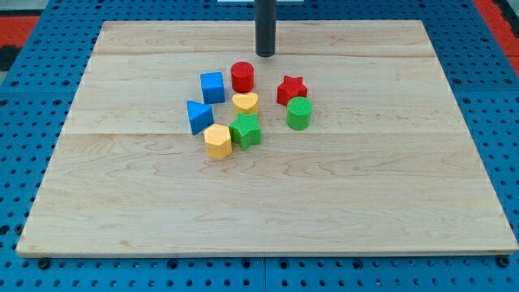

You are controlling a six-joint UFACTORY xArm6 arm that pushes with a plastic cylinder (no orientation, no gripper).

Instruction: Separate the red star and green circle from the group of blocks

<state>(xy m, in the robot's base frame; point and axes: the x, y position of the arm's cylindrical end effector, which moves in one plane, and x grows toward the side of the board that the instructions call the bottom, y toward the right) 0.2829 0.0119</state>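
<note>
- While you looked over the wooden board (268,203), my tip (265,54) sat near the view's top, just above the cluster of blocks and touching none of them; the rod rose straight out of the frame's top edge; this arm carried no claw, so you had no open or closed state to read, only that bare rod end
- Closest to my tip you saw the red cylinder (242,76), a little below it and toward the view's left
- You found the red star (291,89) on the cluster's right side, below my tip and toward the view's right; the green circle (298,113) stood just under the star, so close that you could not tell whether the two touched
- Left of the red cylinder you had the blue cube (212,87); below that cube, the blue triangle (198,115) marked the cluster's left edge
- In the middle you saw the yellow heart (246,102), just under the red cylinder; the green star (246,130) sat directly below the heart, pressed against the yellow hexagon (217,140) on its left
- You saw a blue pegboard (24,113) around the board on every side
</note>
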